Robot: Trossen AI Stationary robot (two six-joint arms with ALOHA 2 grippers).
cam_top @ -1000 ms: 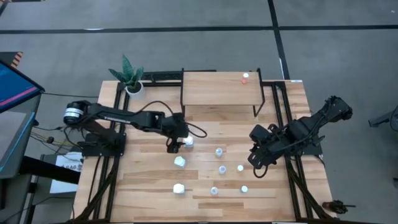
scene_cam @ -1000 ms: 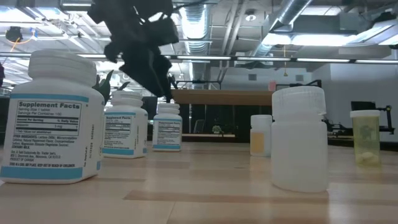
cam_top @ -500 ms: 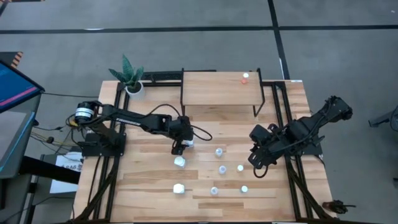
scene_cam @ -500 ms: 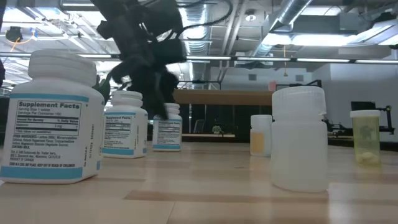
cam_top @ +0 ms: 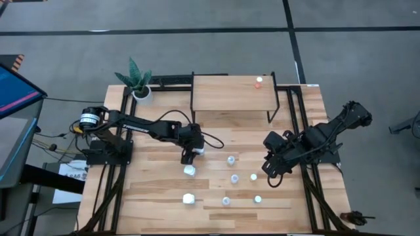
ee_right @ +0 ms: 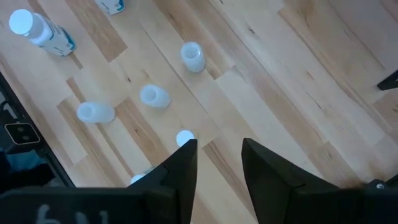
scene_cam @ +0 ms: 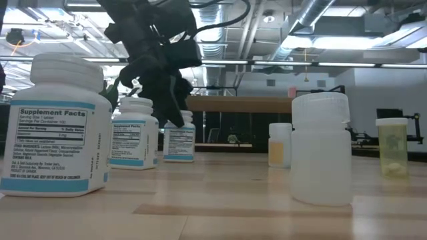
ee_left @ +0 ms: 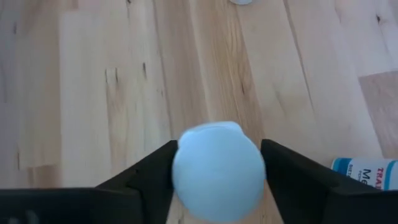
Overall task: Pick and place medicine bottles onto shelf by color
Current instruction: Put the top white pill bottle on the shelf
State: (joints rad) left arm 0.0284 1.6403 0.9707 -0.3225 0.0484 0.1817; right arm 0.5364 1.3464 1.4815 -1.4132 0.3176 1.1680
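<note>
Since a second ago the left arm has dropped lower, and its left gripper [cam_top: 195, 150] now sits down over the white bottle [cam_top: 198, 149] in the middle of the desk, where before it hung just beside it with the fingers wider. The left wrist view gives what the high view cannot: the bottle's round white cap [ee_left: 217, 169] fills the space between the two dark fingers [ee_left: 152, 177], each one right at its side, though whether they are pressing on it yet cannot be told. The low view shows the same arm coming down from above behind the nearest labelled bottle [scene_cam: 55, 127], its tip at the far white bottle's cap, with a second labelled bottle [scene_cam: 134, 133] in between. The right gripper [cam_top: 269, 169] waits above the desk's right side, fingers partly apart and holding nothing; it has not shifted from the earlier frame. Its wrist view looks down on several small pale bottles [ee_right: 154, 96] scattered on the planks. In the high view, two more white bottles stand nearer the front, one [cam_top: 189, 170] just below the left gripper and another [cam_top: 188, 198] further forward, with the small translucent and capped ones [cam_top: 234, 178] clustered to their right. The shelf [cam_top: 233, 93] stands at the desk's far edge with one white-capped orange-red bottle [cam_top: 258, 81] on its right end, same as before. A potted plant [cam_top: 137, 80] sits at the far left corner
</note>
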